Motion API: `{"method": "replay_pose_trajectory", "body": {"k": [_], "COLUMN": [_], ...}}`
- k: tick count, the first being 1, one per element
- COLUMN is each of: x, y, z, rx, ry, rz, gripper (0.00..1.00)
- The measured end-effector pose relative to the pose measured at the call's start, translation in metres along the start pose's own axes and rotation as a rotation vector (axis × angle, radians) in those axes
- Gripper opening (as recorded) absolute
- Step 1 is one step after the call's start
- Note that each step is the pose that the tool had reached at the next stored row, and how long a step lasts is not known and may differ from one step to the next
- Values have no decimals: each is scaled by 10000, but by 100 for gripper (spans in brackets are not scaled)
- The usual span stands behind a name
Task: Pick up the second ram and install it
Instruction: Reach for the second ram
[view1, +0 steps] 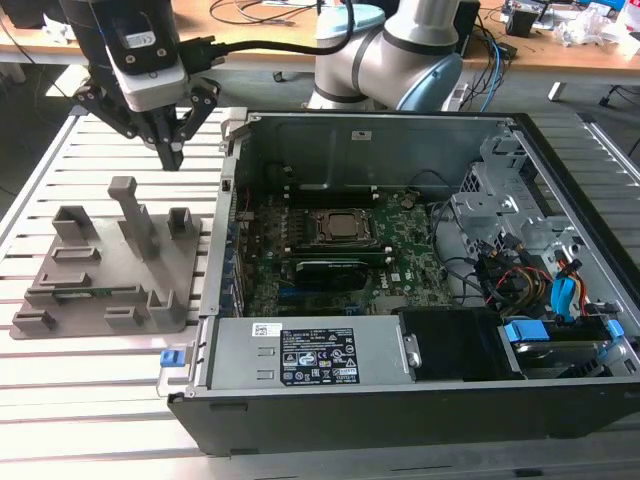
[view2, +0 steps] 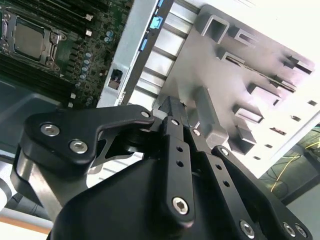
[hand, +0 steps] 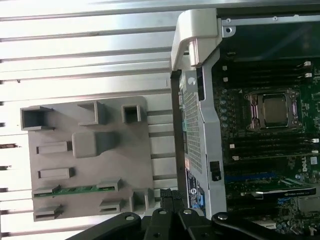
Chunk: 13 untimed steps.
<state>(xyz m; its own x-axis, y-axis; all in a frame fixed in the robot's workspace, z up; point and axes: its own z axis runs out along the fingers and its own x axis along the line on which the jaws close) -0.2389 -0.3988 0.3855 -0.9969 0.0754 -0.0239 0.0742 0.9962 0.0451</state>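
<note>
The second ram (hand: 75, 190) is a green strip in a plain grey tray (hand: 135, 165); motherboard (view1: 410, 250) green too, w/ silver CPU (hand: 274, 109) in black frame; gripper (view1: 172, 157) matte black; PC case (view1: 400, 410) black outside, grey metal inside, w/ blue latch (view1: 173, 357) — table (view1: 100, 390) white, slatted stripes.

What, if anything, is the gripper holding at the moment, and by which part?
Nothing: the gripper hangs over the grey holder tray with its fingers together, and the second ram lies in that tray.
</note>
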Motion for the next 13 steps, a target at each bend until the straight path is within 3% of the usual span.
{"method": "replay_pose_trajectory", "body": {"k": [6,13], "x": [93,369], "y": [-8,-30], "z": [19,48], "rx": [0,0], "ry": [0,-1], "rz": [-1,0], "gripper": [11,11]}}
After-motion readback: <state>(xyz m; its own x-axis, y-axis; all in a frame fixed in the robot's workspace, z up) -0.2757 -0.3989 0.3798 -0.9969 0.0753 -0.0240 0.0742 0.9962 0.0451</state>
